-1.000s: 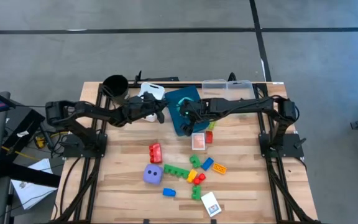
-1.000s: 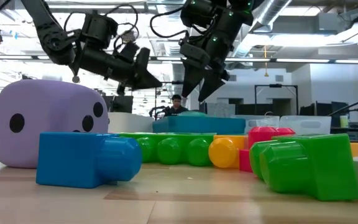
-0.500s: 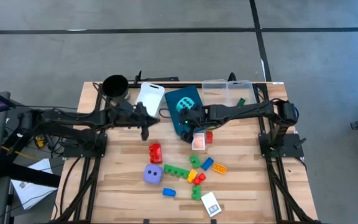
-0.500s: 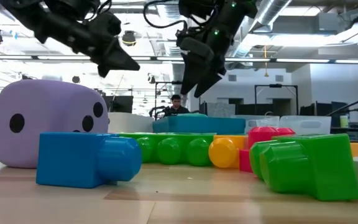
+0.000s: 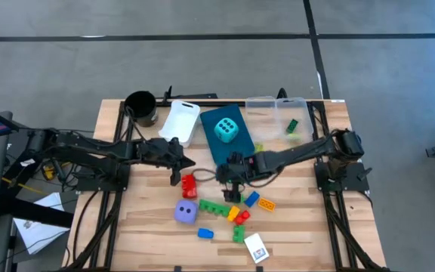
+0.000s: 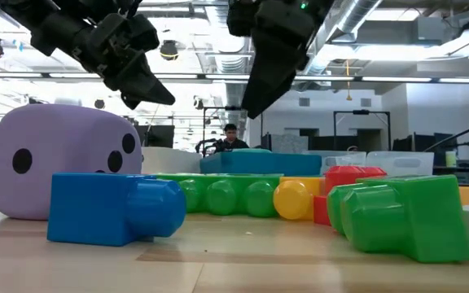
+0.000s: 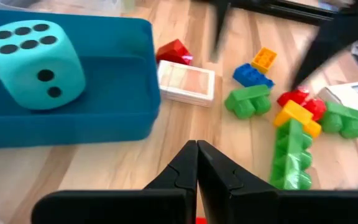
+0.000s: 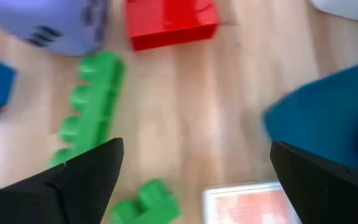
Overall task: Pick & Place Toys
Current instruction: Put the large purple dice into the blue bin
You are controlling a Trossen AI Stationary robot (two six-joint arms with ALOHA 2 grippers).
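My left gripper (image 5: 180, 164) is shut and empty, well above the table's middle, beside a red brick (image 5: 189, 184). My right gripper (image 5: 229, 180) is open and empty, hovering over an orange-and-white card (image 7: 186, 84) that lies flat by the blue bin's near end. The cyan die (image 5: 226, 130) sits in the blue bin (image 5: 236, 148). The purple die (image 5: 186, 211) and several green, yellow, red, blue and orange bricks (image 5: 236, 208) lie on the near half of the table. A second card (image 5: 255, 246) lies at the near edge.
A black cup (image 5: 140, 106), a white bin (image 5: 180, 121) and a clear bin (image 5: 278, 113) holding a green brick (image 5: 291, 126) stand along the far edge. Bare wood lies at the near left and near right.
My left gripper has gone from the white bin toward the near edge and stands beside the red brick. My right gripper has gone from above the blue bin toward the near edge, over the card. The cyan die now shows uncovered in the blue bin.
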